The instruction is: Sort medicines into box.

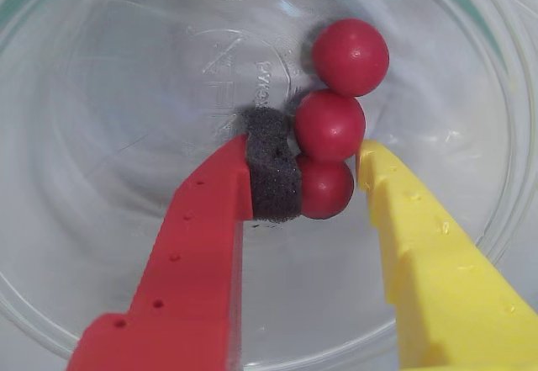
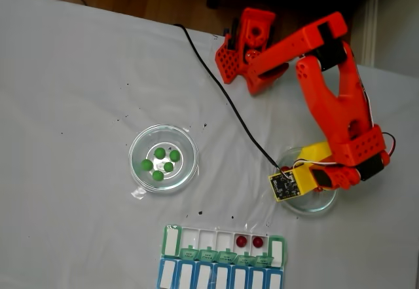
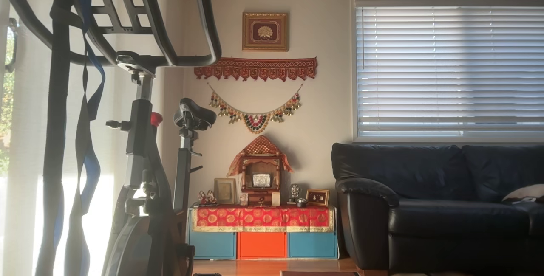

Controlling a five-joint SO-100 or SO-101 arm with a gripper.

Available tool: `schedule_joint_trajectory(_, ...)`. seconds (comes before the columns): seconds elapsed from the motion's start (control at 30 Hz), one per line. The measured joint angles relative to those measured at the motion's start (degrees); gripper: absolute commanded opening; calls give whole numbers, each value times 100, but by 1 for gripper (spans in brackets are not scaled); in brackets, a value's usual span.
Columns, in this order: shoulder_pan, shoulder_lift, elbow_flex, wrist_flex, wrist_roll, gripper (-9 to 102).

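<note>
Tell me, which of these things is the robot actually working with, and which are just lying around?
In use: gripper; red pills in a glass dish; green pills in another dish; pill organizer.

Lying about: black cable; exercise bike; sofa.

Five green pills clustered in left glass dish, fixed view. Three dark red pills touching in a row in right dish, wrist view. Two red pills in adjacent white compartments of box, lids open.
</note>
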State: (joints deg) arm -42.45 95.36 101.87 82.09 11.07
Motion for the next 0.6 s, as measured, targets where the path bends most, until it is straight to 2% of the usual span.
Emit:
schedule_joint_trajectory(0.4,-123,-229,-554,413,88,14)
schedule_joint_trajectory(0.5,-176,-290,-589,413,97,18)
schedule_joint_trajectory(0.6,-176,-290,-589,413,97,16)
